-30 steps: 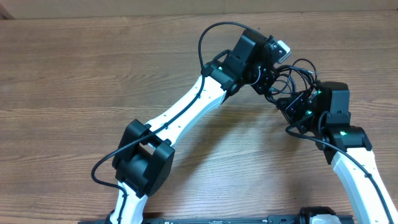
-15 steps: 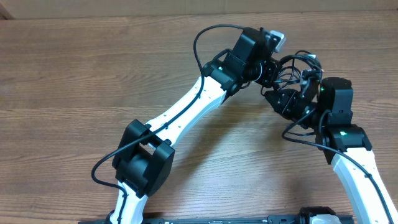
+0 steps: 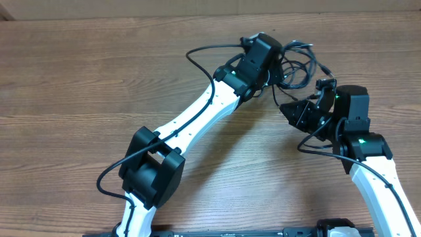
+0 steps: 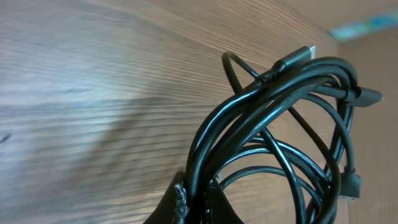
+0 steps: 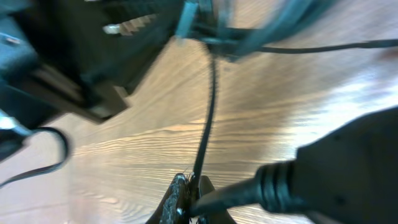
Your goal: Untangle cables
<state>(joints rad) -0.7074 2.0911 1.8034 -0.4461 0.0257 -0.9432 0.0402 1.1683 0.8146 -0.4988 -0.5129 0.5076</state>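
Note:
The cables (image 3: 301,63) are a looped bundle of thin black wires at the back of the table, hanging from my left gripper (image 3: 276,67). In the left wrist view the left gripper (image 4: 199,200) is shut on several strands of the bundle (image 4: 273,106), and plug ends (image 4: 300,56) stick out of the loops above the wood. My right gripper (image 3: 294,109) sits just in front of the bundle. In the right wrist view the right gripper (image 5: 194,196) is shut on one thin strand (image 5: 208,112) that runs taut up to the bundle.
The wooden table (image 3: 79,85) stretches to the left and front. The left arm (image 3: 197,118) crosses the middle diagonally. The right arm's thick cord (image 5: 280,180) crosses close beside the right jaws. The table's back edge (image 3: 131,17) lies just behind the bundle.
My left gripper has moved back and left with the bundle, away from the right gripper. The loops have spread out and the strand between the two grippers has drawn longer.

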